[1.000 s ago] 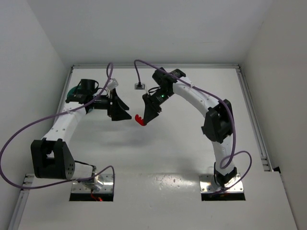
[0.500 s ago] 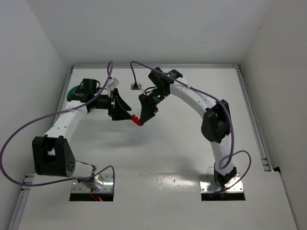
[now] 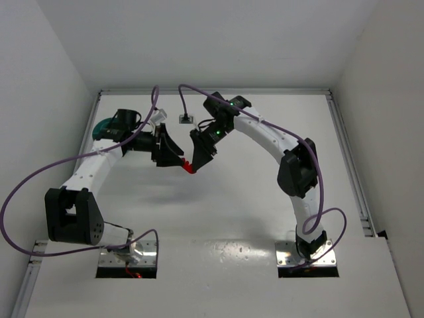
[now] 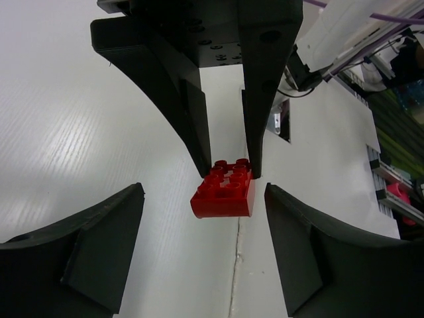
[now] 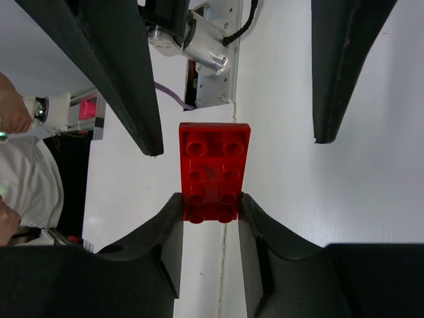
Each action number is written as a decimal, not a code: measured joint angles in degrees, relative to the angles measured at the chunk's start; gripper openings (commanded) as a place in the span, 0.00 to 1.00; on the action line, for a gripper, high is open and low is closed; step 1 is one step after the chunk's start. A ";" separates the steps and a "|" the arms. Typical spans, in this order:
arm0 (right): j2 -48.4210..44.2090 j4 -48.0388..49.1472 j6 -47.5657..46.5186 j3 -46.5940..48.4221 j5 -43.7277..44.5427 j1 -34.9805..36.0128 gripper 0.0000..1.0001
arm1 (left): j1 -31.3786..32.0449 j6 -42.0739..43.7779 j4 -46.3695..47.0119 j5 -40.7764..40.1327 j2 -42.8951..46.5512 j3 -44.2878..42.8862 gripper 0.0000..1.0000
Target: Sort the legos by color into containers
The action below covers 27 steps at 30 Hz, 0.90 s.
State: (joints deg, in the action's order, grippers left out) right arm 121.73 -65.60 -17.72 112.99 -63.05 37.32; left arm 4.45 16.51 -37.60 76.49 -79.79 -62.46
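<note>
A red lego [image 5: 213,175], a flat plate with studs, is held above the table by my right gripper [image 5: 211,202], which is shut on its near end. In the top view the red lego [image 3: 190,167] hangs between the two grippers' tips, left of centre. My left gripper [image 4: 202,199] faces it and is open. Its fingers [image 4: 99,245] flank the red lego [image 4: 225,191] with a gap on each side. From above, my left gripper [image 3: 176,158] and my right gripper [image 3: 195,161] nearly meet. The teal container [image 3: 99,128] peeks out behind the left arm at the far left. Its compartments are hidden.
A small grey square camera is mounted on the right arm above the table. Purple cables loop over both arms. White walls close in the table on the left, back and right. A seam [image 4: 235,278] runs along the table under the lego.
The right gripper has carried the red lego left and slightly back, towards the left gripper. The left gripper has come in around it, and its jaws have narrowed a little.
</note>
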 measured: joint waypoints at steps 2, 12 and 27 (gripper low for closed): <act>0.00 0.00 0.11 0.20 0.07 0.02 0.23 | 0.07 0.15 0.00 0.00 0.00 0.04 0.72; 0.00 0.63 0.15 0.39 2.08 0.00 0.23 | 0.31 0.46 -0.28 0.66 0.00 0.50 0.36; -6.45 7.13 5.01 -4.90 11.08 -1.90 0.77 | -2.40 1.01 -0.04 -1.42 0.09 1.33 0.27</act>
State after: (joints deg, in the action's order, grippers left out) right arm 115.28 -58.48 -12.71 108.09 -51.96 35.42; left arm 2.04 17.52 -37.65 75.07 -79.70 -61.12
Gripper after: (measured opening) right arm 0.760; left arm 0.410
